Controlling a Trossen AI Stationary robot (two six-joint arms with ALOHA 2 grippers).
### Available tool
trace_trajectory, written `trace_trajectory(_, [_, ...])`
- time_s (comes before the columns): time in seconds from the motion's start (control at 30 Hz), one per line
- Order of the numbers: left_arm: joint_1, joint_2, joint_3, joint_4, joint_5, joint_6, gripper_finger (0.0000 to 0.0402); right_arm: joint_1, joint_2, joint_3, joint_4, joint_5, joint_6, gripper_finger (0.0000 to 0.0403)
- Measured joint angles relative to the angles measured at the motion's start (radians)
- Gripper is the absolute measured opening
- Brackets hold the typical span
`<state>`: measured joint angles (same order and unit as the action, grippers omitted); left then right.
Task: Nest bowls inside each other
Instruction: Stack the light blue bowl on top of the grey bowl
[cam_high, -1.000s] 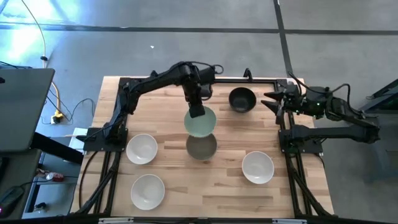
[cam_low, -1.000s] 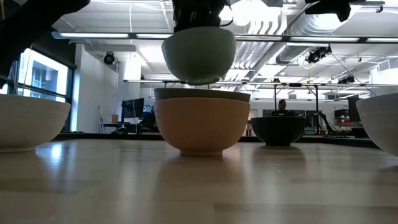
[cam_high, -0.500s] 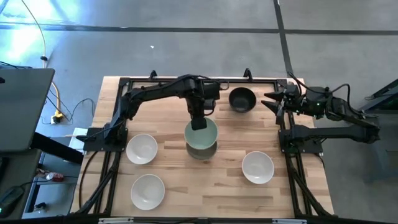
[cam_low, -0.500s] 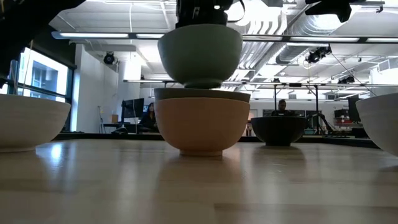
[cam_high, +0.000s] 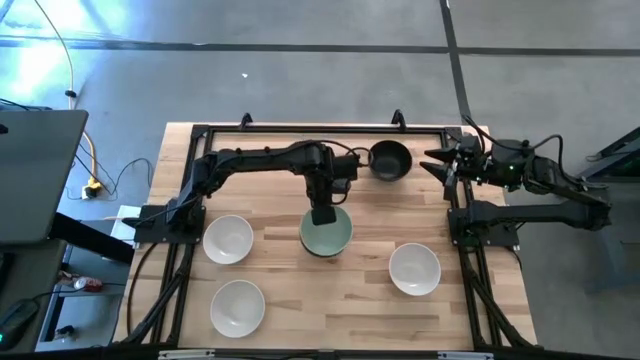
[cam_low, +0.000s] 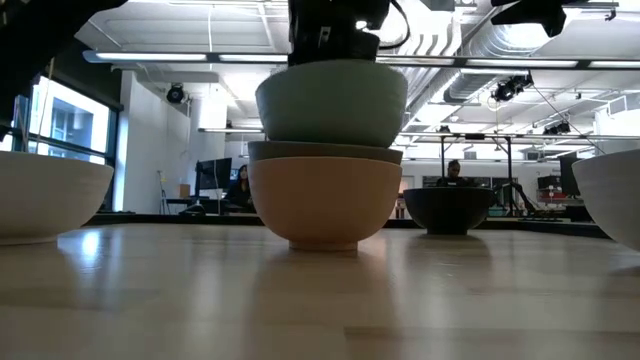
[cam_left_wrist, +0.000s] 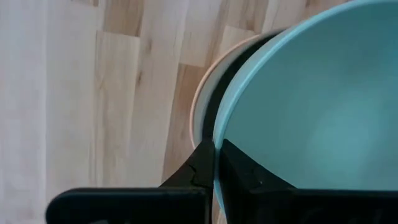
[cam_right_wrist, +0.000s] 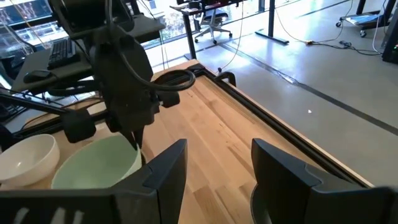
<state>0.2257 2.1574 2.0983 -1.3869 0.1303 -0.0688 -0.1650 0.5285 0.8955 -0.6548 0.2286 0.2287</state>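
A: Step logged: mint bowl is pinched at its twelve-o'clock rim by the left gripper, lowered onto the grey-and-peach stack at table centre.

B: Release is called for next. Right gripper, fingers spread, is parked at two o'clock.
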Motion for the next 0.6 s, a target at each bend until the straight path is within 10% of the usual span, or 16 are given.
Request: trace_trajectory(0.6, [-0.007, -0.002, -0.135, 0.071, -0.053, -0.033, 0.0, 0.0, 0.0, 0.0, 0.0, 0.0, 0.006, 0.0172])
